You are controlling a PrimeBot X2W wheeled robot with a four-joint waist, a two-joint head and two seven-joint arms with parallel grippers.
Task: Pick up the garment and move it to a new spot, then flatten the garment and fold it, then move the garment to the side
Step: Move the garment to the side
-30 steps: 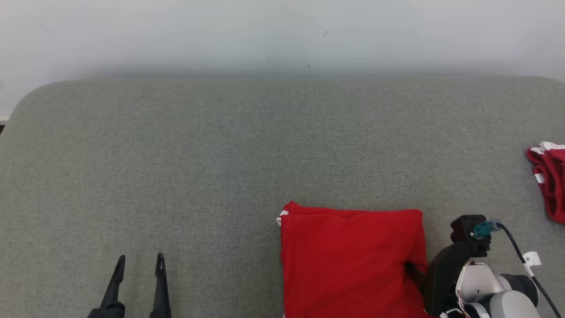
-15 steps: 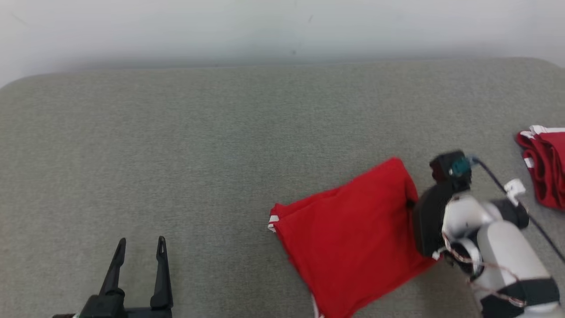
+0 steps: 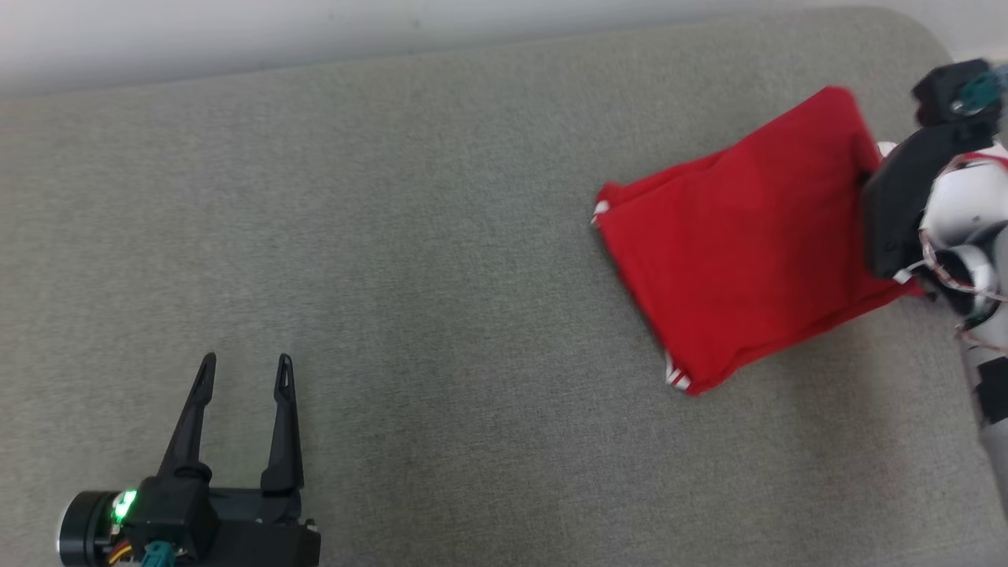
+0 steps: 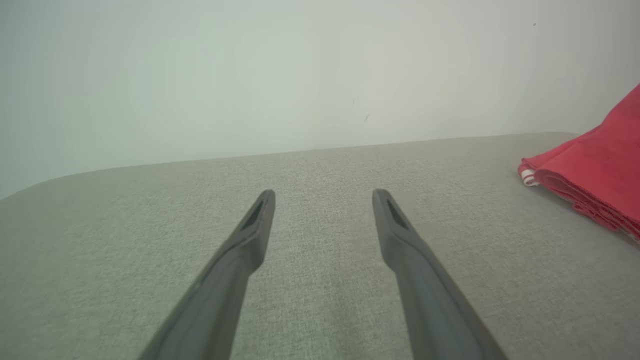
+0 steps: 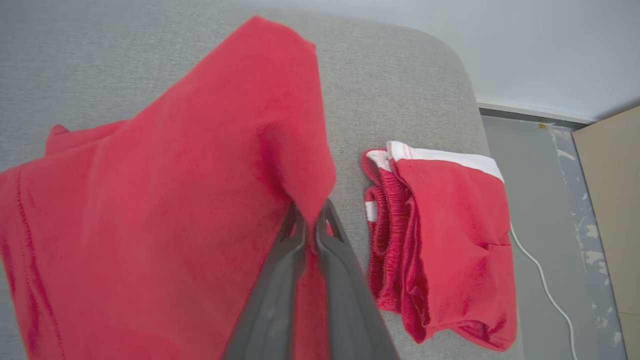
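1. Left gripper [image 3: 246, 361]: hovers over the near left of the grey padded surface [image 3: 441, 260]. Its fingers are spread wide and empty, well apart from any cloth.
2. Folded red garment [image 3: 748, 244]: lies askew at the far right of the surface as a compact rectangle, with white trim at two corners. In the right wrist view its grasped edge rises in a peak, while the rest appears to trail on the padding.
3. Right gripper [image 5: 312, 215]: clenched on the garment's right edge. The two fingers are pinched together, with red cloth draped over their tips.
4. Second red garment [image 5: 450, 240]: a folded stack with a white band, just to the right of the held piece near the surface's rounded right end. A strip of grey shows between the two.
5. Step in hand (judgement): folding looks complete, so this is the final transfer to the side. The next move calls for lowering the held edge so the layers settle flat beside the stack. The fingers should then release and withdraw without dragging the fold open.
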